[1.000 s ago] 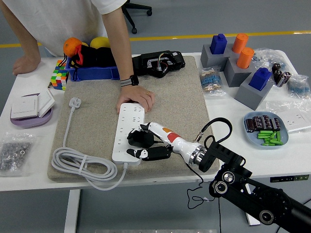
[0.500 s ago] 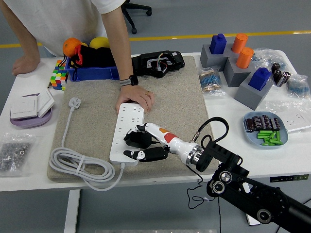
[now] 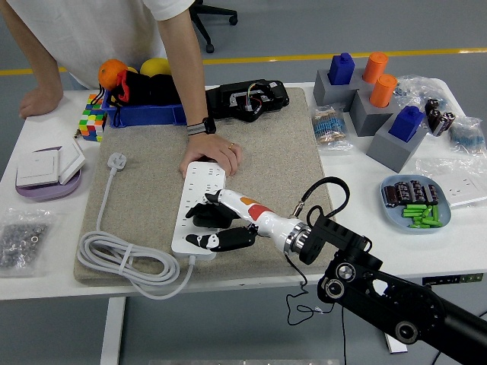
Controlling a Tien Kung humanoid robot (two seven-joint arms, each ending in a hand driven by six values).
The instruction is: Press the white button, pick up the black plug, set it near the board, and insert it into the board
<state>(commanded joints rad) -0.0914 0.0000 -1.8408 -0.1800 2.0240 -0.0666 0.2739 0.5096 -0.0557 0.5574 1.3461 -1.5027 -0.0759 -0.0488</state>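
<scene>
Head view, landmark: white board (image 3: 199, 207) on grey mat (image 3: 289, 163)

- Right hand (image 3: 215, 226): over near half of board, arm entering from lower right; fingers curled around black plug (image 3: 204, 216), thumb side and fingertips low at board's near end; plug pressed against board face, seating depth not discernible
- White button: not distinguishable on board
- Person's hand (image 3: 214, 153): flat on far end of board, holding it down; watch at wrist; other hand resting on table far left of board
- Cable (image 3: 129, 261): coiled left of board's near end, running up to white wall plug (image 3: 117, 161) left of board
- Blue tray (image 3: 144, 114): beyond board, far left, with orange and yellow items behind it
- Colour cube (image 3: 91, 123): left of tray
- Black device (image 3: 247, 99): beyond board, at mat's far edge
- Grey blocks (image 3: 380, 114) with blue and orange pegs: far right of board
- Blue dish (image 3: 415, 201) of green and black parts: right of board, near table edge
</scene>
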